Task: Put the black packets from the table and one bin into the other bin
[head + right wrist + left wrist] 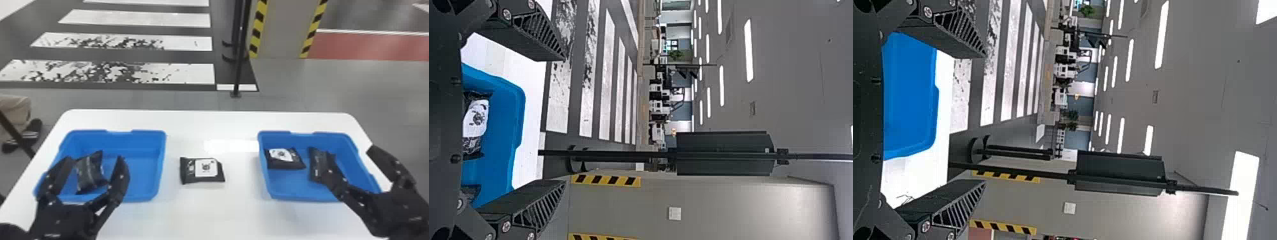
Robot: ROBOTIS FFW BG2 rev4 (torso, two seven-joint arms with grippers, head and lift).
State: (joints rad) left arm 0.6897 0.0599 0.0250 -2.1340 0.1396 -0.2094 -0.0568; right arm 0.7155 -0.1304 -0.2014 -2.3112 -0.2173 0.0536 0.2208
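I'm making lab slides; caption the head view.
Black packet on white table between left bin and right bin, left gripper and right gripper both open.

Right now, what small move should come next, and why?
Probably move the right gripper left, over the right bin: its fingers stand open, and the head view shows the table packet further left. The right bin holds two packets, so it seems the likelier destination.

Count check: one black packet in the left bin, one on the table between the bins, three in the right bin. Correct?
No, the head view shows two in the right blue bin, not three: a white-labelled packet and a darker packet. The rest stands: the left blue bin holds one black packet, and the table packet lies between the bins.
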